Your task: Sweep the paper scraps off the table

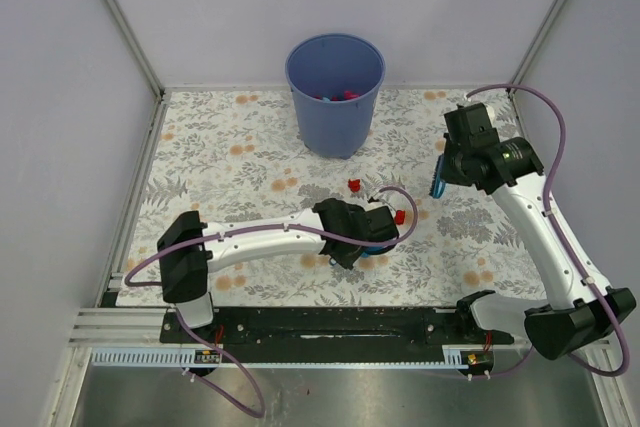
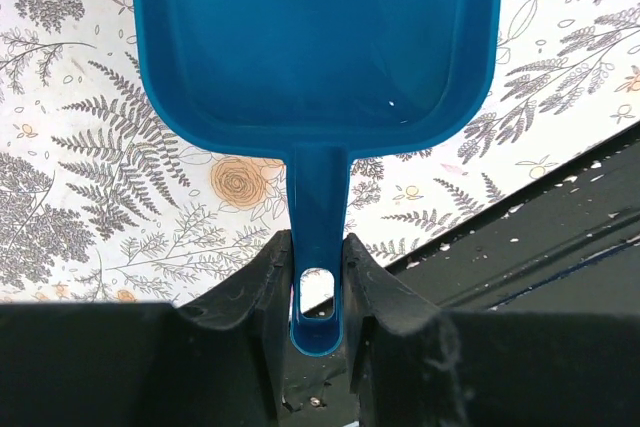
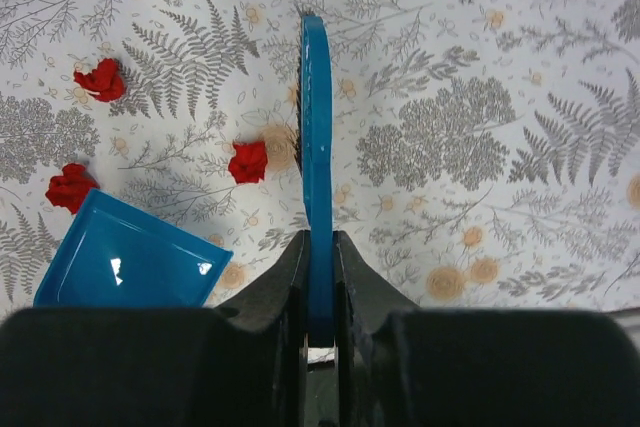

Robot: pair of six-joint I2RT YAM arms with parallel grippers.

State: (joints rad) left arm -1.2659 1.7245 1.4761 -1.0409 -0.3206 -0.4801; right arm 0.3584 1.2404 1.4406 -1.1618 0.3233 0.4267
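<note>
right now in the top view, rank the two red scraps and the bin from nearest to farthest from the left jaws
1. Right scrap, just past the left jaws, slightly to the right.
2. Left scrap, farther back, toward the bin.
3. Bin, at the table's far edge, centre.

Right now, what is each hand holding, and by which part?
The left hand grips the blue plastic dustpan by its narrow handle. The right hand grips the thin blue plastic brush by its near end.
</note>
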